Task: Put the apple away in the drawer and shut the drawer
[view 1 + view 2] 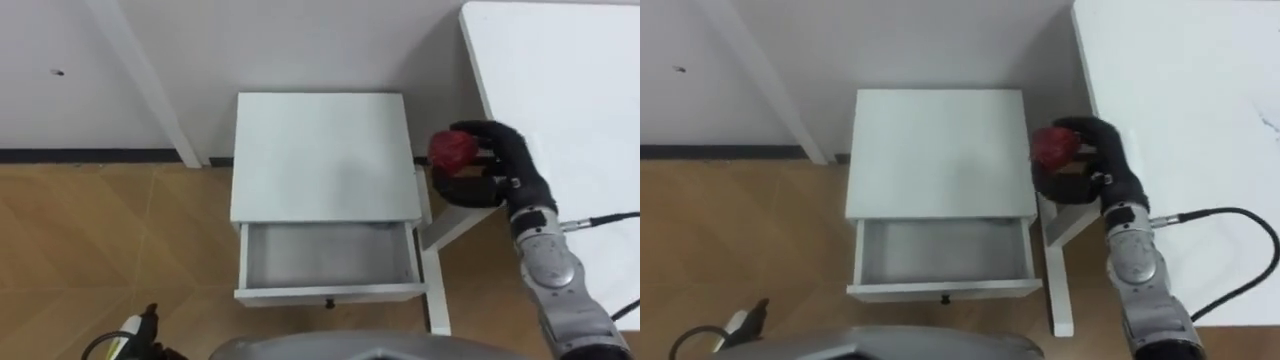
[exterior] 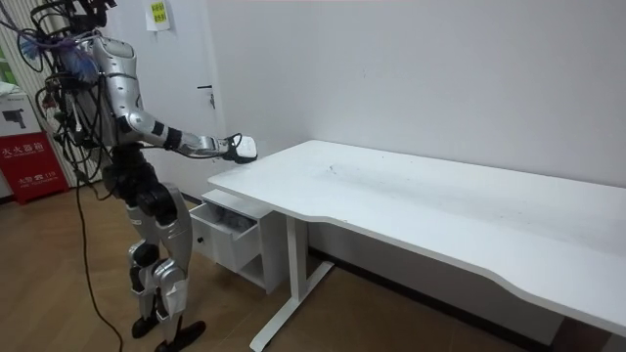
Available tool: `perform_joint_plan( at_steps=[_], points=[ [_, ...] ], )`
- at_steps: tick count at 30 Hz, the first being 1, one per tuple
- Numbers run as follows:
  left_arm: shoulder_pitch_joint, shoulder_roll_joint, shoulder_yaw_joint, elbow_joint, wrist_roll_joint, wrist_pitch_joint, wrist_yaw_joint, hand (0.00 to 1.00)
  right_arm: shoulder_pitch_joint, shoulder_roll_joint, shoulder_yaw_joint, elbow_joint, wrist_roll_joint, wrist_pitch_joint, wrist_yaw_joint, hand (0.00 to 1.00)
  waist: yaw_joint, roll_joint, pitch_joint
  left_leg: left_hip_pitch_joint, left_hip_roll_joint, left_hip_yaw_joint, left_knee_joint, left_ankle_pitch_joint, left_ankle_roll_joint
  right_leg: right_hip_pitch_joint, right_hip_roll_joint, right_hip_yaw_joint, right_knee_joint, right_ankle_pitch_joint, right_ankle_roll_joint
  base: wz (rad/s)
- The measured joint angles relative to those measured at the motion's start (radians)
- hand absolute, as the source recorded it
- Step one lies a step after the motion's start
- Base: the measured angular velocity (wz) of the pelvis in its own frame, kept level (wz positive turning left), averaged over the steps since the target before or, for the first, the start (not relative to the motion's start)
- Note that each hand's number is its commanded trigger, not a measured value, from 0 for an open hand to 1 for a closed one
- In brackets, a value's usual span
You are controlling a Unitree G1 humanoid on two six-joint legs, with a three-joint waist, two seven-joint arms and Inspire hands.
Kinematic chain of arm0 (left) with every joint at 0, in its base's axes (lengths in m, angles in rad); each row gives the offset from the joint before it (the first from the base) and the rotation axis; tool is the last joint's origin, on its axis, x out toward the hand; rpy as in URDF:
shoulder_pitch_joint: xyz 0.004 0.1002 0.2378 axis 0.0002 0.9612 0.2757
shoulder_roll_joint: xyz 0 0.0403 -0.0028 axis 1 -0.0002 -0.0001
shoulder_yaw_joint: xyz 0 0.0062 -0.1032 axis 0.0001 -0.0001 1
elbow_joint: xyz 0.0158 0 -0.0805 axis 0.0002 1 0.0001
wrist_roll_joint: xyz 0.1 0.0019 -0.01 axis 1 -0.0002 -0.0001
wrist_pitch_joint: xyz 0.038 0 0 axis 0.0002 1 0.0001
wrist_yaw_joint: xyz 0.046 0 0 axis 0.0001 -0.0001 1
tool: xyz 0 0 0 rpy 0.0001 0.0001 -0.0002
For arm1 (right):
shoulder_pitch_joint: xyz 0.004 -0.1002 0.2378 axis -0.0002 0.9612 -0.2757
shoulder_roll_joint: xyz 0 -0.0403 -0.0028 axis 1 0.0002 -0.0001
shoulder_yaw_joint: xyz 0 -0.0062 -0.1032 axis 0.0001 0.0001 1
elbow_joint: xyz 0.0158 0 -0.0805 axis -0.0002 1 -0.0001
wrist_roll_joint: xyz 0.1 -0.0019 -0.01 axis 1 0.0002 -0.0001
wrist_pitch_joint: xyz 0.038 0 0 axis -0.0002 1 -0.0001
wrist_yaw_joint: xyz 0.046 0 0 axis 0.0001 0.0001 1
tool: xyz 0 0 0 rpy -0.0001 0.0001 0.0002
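A red apple [image 1: 453, 150] is held in my right hand [image 1: 495, 172], whose dark fingers curl round it. The hand hovers just right of the small white cabinet [image 1: 322, 155], at about the height of its top and close to the white table's corner. Below the cabinet top, the drawer [image 1: 328, 256] stands pulled out toward me, and its grey inside is bare. In the room view I stand in front of the cabinet [image 2: 235, 240] with the right hand [image 2: 240, 149] stretched out over the table's end. My left hand [image 1: 135, 330] hangs low at the lower left.
The large white table [image 1: 570, 90] fills the right side, and its white leg and foot [image 1: 436, 285] stand right beside the drawer. A slanted white post [image 1: 150, 90] leans by the wall left of the cabinet. Wooden floor lies to the left.
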State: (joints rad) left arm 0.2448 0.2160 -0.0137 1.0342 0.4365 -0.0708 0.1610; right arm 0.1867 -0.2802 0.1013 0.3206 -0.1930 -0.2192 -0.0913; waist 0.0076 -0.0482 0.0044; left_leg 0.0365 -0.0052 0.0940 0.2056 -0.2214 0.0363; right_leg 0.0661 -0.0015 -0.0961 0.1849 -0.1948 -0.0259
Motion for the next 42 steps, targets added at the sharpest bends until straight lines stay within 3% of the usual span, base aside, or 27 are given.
perform_joint_plan(
  at_steps=[6, 11, 16, 20, 23, 26, 27, 30, 37, 38, 39, 42],
  points=[
    [-0.008, 0.009, -0.003, -0.001, 0.0, 0.0, -0.039, 0.0, -0.018, -0.001, 0.083, -0.021, -0.01, 0.008, 0.051, 1.0, 0.037, -0.017, 0.0033, -0.031, -0.007, -0.041, 0.0, 0.009, 0.0, -0.015, -0.013, -0.049, -0.002, 0.0, 0.0, 0.2],
    [-0.009, 0.01, -0.025, -0.003, 0.008, 0.0, -0.044, 0.0, -0.044, -0.001, 0.148, -0.024, -0.056, 0.02, 0.062, 1.0, 0.058, -0.036, 0.0027, -0.035, -0.009, -0.045, 0.0, 0.009, 0.0, -0.014, -0.015, -0.07, -0.003, 0.0, 0.0, 0.08],
    [-0.012, 0.011, -0.053, -0.006, 0.007, 0.001, -0.044, 0.0, -0.05, 0.0, 0.201, -0.022, -0.089, 0.026, 0.098, 1.0, 0.071, -0.036, 0.0027, -0.035, -0.009, -0.047, 0.0, 0.009, 0.0, -0.013, -0.016, -0.074, -0.003, 0.0, 0.0, 0.02],
    [-0.018, 0.011, -0.066, -0.007, 0.008, 0.002, -0.047, 0.0, -0.05, 0.0, 0.21, 0.003, -0.1, 0.028, 0.119, 1.0, 0.074, -0.027, 0.0069, -0.042, -0.009, -0.049, 0.002, 0.009, 0.0, -0.012, -0.016, -0.079, -0.004, 0.0, 0.0, 0.01],
    [-0.019, 0.01, -0.07, -0.015, 0.008, 0.01, -0.06, 0.0, -0.051, 0.0, 0.223, 0.069, -0.112, 0.037, 0.132, 1.0, 0.074, -0.022, 0.0049, -0.047, -0.011, -0.051, 0.008, 0.009, 0.0, -0.01, -0.017, -0.085, -0.015, 0.0, 0.0, 0.04],
    [-0.021, 0.006, -0.081, -0.015, 0.008, 0.022, -0.063, 0.0, -0.044, 0.0, 0.23, 0.118, -0.128, 0.06, 0.141, 1.0, 0.076, -0.004, 0.0032, -0.05, -0.011, -0.056, 0.011, 0.009, 0.0, -0.01, -0.017, -0.086, -0.016, 0.0, 0.0, 0.0],
    [-0.021, 0.006, -0.082, -0.015, 0.008, 0.024, -0.066, 0.0, -0.044, -0.001, 0.23, 0.118, -0.134, 0.068, 0.144, 1.0, 0.073, 0.005, 0.0063, -0.052, -0.011, -0.056, 0.015, 0.009, 0.0, -0.011, -0.017, -0.087, -0.016, 0.0, 0.0, 0.0],
    [-0.024, 0.007, -0.082, -0.015, 0.009, 0.027, -0.069, 0.0, -0.043, -0.003, 0.23, 0.118, -0.14, 0.068, 0.162, 1.0, 0.069, 0.019, 0.0061, -0.061, -0.01, -0.058, 0.018, 0.01, -0.001, -0.014, -0.017, -0.096, -0.016, 0.0, 0.0, 0.04],
    [-0.034, 0.004, -0.082, -0.015, 0.017, 0.027, -0.087, 0.0, -0.043, -0.003, 0.23, 0.118, -0.141, 0.068, 0.181, 1.0, 0.072, 0.016, 0.0037, -0.068, -0.011, -0.07, 0.028, 0.011, -0.002, -0.013, -0.017, -0.107, -0.015, 0.0, 0.0, 0.05],
    [-0.037, 0.004, -0.082, -0.015, 0.017, 0.027, -0.087, 0.0, -0.043, -0.003, 0.23, 0.12, -0.142, 0.068, 0.181, 0.24, 0.073, 0.015, 0.004, -0.07, -0.012, -0.068, 0.03, 0.011, -0.002, -0.013, -0.017, -0.109, -0.015, 0.0, 0.0, 0.05],
    [-0.04, 0.004, -0.082, -0.015, 0.017, 0.027, -0.087, 0.0, -0.043, -0.002, 0.23, 0.127, -0.148, 0.068, 0.181, 0.0, 0.074, 0.013, 0.0034, -0.071, -0.012, -0.068, 0.03, 0.011, -0.002, -0.013, -0.017, -0.109, -0.015, 0.0, 0.0, 0.04],
    [-0.044, 0.004, -0.082, -0.015, 0.017, 0.027, -0.087, 0.0, -0.043, -0.002, 0.23, 0.14, -0.164, 0.068, 0.181, 0.0, 0.078, 0.011, 0.0025, -0.074, -0.012, -0.069, 0.032, 0.011, -0.002, -0.014, -0.017, -0.11, -0.015, 0.0, 0.0, 0.0]
  ],
)
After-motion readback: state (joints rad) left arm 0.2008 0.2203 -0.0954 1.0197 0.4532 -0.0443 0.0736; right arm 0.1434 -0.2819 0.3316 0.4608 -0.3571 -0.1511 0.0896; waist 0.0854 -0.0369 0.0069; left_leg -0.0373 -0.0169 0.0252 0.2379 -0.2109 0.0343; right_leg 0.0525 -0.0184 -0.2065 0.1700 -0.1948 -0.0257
